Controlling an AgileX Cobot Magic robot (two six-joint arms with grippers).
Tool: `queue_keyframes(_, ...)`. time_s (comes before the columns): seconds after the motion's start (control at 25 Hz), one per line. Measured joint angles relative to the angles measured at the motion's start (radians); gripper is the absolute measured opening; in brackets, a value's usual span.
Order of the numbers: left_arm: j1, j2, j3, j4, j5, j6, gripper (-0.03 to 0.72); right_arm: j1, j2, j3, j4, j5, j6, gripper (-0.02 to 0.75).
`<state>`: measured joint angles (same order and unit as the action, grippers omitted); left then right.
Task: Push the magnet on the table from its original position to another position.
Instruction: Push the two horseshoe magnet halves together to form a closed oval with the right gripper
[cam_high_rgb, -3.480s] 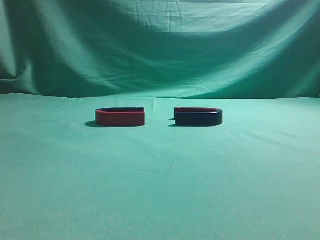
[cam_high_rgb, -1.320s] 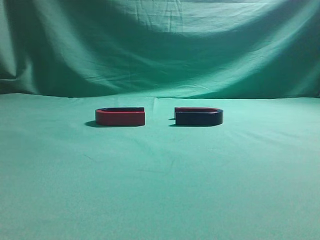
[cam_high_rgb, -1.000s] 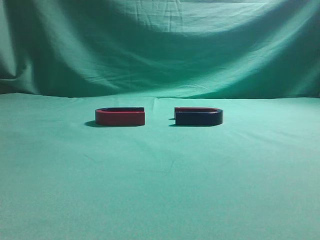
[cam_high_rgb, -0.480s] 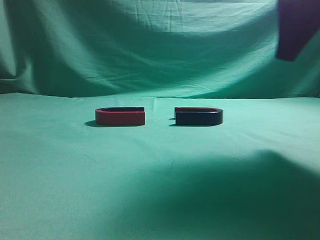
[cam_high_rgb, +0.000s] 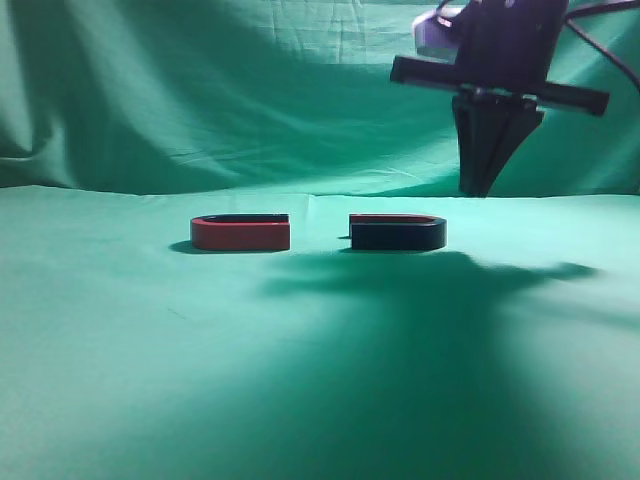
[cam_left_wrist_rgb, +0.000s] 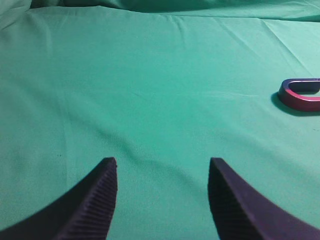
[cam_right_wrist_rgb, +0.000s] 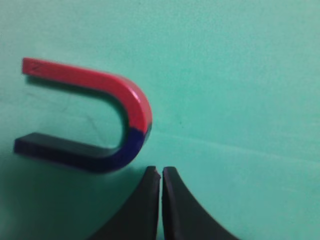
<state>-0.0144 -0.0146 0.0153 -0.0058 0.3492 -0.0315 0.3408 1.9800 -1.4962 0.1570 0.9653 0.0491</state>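
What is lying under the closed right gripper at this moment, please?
Under the shut right gripper lies green cloth, in the gripper's shadow. The red-and-blue horseshoe magnet rests just ahead of the tips, apart from them. The fingers hide the cloth directly beneath.

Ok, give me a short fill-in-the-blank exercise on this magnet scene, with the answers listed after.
1. The number of horseshoe magnets lying on the green cloth is ____.
2. The right tool hangs above the table with its fingers ____.
3. In the right wrist view, the dark magnet has one arm red and the other ____.
4. The left tool is ____, with nothing between its fingers.

Missing words: two; shut; blue; open
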Motion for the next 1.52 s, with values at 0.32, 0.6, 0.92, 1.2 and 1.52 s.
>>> queue_keyframes(0.32, 0.0, 0.0, 0.0, 0.0, 0.0, 0.0, 0.372, 0.0, 0.098, -0.046, -0.002, -0.005, 0.002, 0.0)
queue_keyframes(0.6, 0.0, 0.0, 0.0, 0.0, 0.0, 0.0, 0.372, 0.019, 0.105, -0.049, -0.002, -0.035, 0.002, 0.0)
queue_keyframes(0.92, 0.0, 0.0, 0.0, 0.0, 0.0, 0.0, 0.372, 0.067, 0.105, -0.049, 0.003, -0.087, 0.006, 0.0)
queue_keyframes(1.2, 0.0, 0.0, 0.0, 0.0, 0.0, 0.0, 0.372, 0.111, 0.105, -0.049, 0.01, -0.139, 0.026, 0.0)
queue_keyframes(1.52, 0.0, 0.0, 0.0, 0.0, 0.0, 0.0, 0.372, 0.12, 0.108, -0.122, -0.042, -0.051, 0.038, 0.0)
